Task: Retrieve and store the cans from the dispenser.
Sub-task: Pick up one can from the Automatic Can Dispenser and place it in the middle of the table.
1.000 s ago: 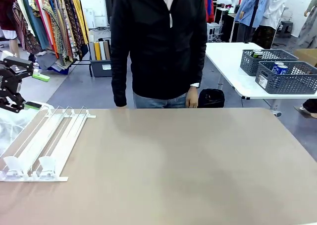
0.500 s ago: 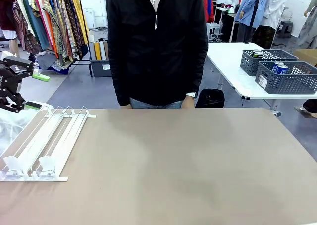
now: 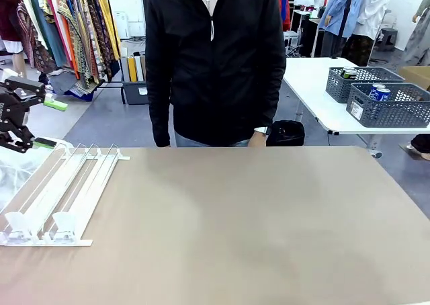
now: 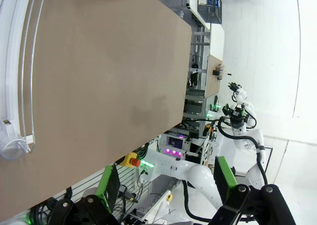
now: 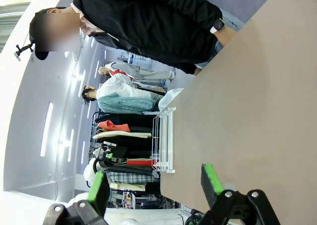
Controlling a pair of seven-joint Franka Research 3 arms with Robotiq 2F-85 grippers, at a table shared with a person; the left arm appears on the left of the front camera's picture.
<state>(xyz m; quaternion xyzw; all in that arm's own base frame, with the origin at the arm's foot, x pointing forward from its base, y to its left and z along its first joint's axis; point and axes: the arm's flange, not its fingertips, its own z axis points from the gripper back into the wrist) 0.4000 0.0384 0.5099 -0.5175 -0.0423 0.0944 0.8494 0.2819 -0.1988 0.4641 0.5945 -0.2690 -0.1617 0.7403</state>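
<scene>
At nine o'clock on the tan surface (image 3: 255, 218) lies the white dispenser (image 3: 60, 197), its rail lanes sloping down toward the robot so that cans would roll to the curved stops at the near end. Both lanes look bare, with no can resting against the stops. The cans (image 3: 378, 92) that can be seen sit in grey mesh baskets (image 3: 390, 107) on a separate white table at about two o'clock, well apart from the dispenser.

Just beyond the dispenser's high end, the left end effector (image 3: 23, 120) hovers off the edge of the surface, its green-padded fingers spread wide and holding nothing; the left wrist view confirms the gap between the pads (image 4: 107, 188). That post probably keeps it near the rack without blocking the lanes. The right end effector (image 5: 153, 188) is likewise released and empty, raised over the surface.

A person in a black jacket (image 3: 215, 63) stands at twelve o'clock, one hand (image 3: 257, 138) at the far edge, empty as far as can be told. My reading is that retrieval waits on cans being loaded.
</scene>
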